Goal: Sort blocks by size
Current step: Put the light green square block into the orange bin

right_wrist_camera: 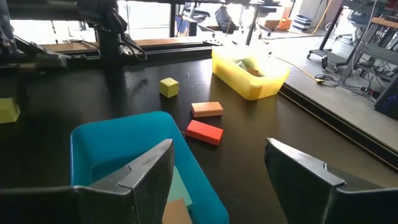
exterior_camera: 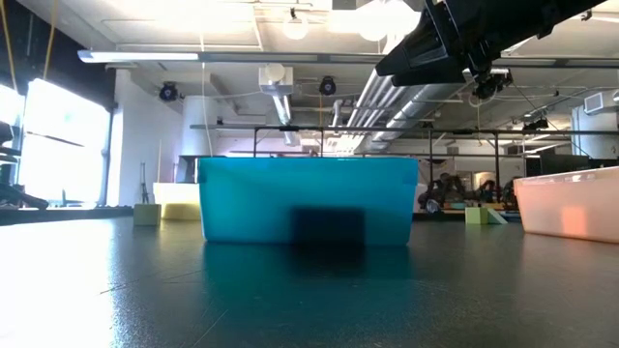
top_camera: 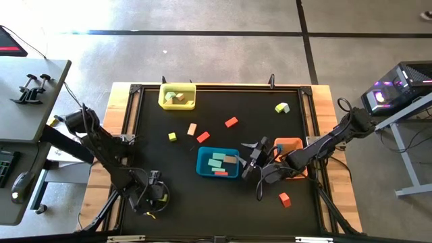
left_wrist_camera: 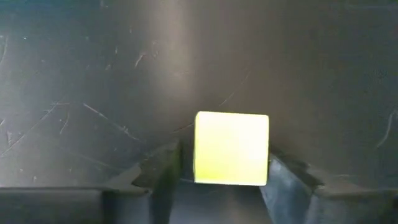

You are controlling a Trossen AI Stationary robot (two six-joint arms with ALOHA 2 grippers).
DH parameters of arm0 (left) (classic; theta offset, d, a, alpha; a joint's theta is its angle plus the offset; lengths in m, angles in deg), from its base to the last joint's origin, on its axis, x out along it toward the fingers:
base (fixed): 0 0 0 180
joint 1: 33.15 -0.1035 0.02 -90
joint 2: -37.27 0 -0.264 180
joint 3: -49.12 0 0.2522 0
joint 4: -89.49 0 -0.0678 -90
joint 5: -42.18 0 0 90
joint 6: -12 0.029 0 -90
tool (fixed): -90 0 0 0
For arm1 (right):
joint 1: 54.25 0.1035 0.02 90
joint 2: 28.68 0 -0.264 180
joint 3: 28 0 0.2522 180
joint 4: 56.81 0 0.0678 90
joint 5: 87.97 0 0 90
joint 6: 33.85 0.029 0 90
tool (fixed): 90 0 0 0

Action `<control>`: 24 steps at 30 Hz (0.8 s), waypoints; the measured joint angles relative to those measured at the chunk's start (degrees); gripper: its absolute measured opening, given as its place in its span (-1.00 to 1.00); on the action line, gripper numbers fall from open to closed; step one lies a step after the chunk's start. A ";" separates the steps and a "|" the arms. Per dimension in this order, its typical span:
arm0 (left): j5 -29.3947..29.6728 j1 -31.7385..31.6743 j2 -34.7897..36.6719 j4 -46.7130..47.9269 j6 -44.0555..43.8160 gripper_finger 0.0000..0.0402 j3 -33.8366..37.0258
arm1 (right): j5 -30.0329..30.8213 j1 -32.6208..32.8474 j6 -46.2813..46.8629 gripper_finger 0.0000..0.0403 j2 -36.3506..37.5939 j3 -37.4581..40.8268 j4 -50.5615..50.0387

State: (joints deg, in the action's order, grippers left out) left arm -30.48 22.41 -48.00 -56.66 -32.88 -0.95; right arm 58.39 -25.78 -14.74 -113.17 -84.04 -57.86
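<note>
My left gripper (top_camera: pixel 152 194) is at the near left of the black mat, shut on a small yellow cube (left_wrist_camera: pixel 231 148). The cube also shows in the right wrist view (right_wrist_camera: pixel 6 109). My right gripper (top_camera: pixel 253 160) hangs open and empty over the right end of the blue tray (top_camera: pixel 200 162), its fingers apart in its wrist view (right_wrist_camera: pixel 217 180). The blue tray holds several pale green, tan and red blocks. Loose on the mat lie a yellow cube (top_camera: pixel 173 136), a tan bar (top_camera: pixel 192 129), two red bars (top_camera: pixel 202 137) (top_camera: pixel 231 122), a lime and pale green pair (top_camera: pixel 282 107) and an orange-red block (top_camera: pixel 284 199). My left gripper pinches the yellow cube by two opposite sides (left_wrist_camera: pixel 264 152) between its two fingers (left_wrist_camera: pixel 286 180). One square face of the cube is turned toward the wrist camera. I cannot tell whether the cube rests on the mat or is clear of it.
A yellow tray (top_camera: pixel 162 98) with blocks stands at the far left of the mat and an orange tray (top_camera: pixel 290 142) under my right arm. The mat has a raised black frame (top_camera: pixel 312 121). In the low view the blue tray's wall (exterior_camera: pixel 309 198) fills the middle.
</note>
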 joint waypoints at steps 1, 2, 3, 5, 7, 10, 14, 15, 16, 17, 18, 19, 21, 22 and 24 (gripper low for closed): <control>0.25 -0.09 -0.07 -0.26 0.00 -0.14 0.00 | 0.02 0.00 0.06 0.22 0.00 0.00 0.02; 0.79 -0.19 -0.06 -0.31 0.07 -0.20 0.00 | 0.01 0.00 0.05 0.22 0.00 0.00 0.02; 1.39 -0.34 -0.05 -0.29 0.30 -0.28 0.00 | 0.00 0.00 0.02 0.22 0.00 0.00 0.01; 3.13 -0.61 -0.05 0.00 1.56 -0.42 -0.10 | 0.01 0.00 0.04 0.22 0.00 0.00 0.02; 5.18 -1.27 0.02 0.69 3.42 -0.48 -0.57 | 0.00 0.00 0.09 0.22 0.00 -0.02 0.02; 9.79 -2.61 0.86 4.09 6.30 -0.48 -1.39 | 0.02 0.02 -0.04 0.22 0.00 -0.01 0.75; 21.02 -5.57 3.76 7.79 10.97 -0.48 -1.51 | -2.42 0.17 -1.46 0.22 0.00 0.00 2.58; 25.04 -6.54 4.66 7.78 12.37 -0.48 -1.55 | -4.16 0.17 -2.48 0.22 0.00 0.00 3.69; 29.19 -7.59 5.52 7.27 13.38 -0.48 -1.55 | -6.15 0.17 -3.74 0.22 -0.06 0.00 5.01; 33.39 -8.66 6.47 6.05 14.42 -0.48 -1.55 | -8.07 0.17 -5.42 0.22 -0.47 0.00 7.22; 36.95 -9.85 7.32 4.15 16.05 -0.48 -1.55 | -10.11 0.17 -7.53 0.22 -0.96 0.00 9.82; 39.60 -11.15 8.05 1.78 18.14 -0.48 -1.57 | -11.93 0.17 -10.27 0.22 -1.70 -0.01 12.69; 41.68 -13.51 9.17 -3.96 23.20 -0.48 -1.57 | -16.58 0.10 -15.88 0.22 -4.02 0.00 20.44; 41.19 -14.83 9.55 -7.61 26.48 -0.48 -1.57 | -18.96 0.00 -19.27 0.22 -5.43 -0.02 24.22; 36.21 -17.55 9.95 -16.00 33.14 -0.48 -1.62 | -23.84 -0.56 -26.61 0.22 -8.53 -0.21 30.92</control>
State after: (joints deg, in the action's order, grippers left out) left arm 5.74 4.86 -38.06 -72.66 0.25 -2.58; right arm 34.55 -26.34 -41.35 -121.70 -84.25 -26.94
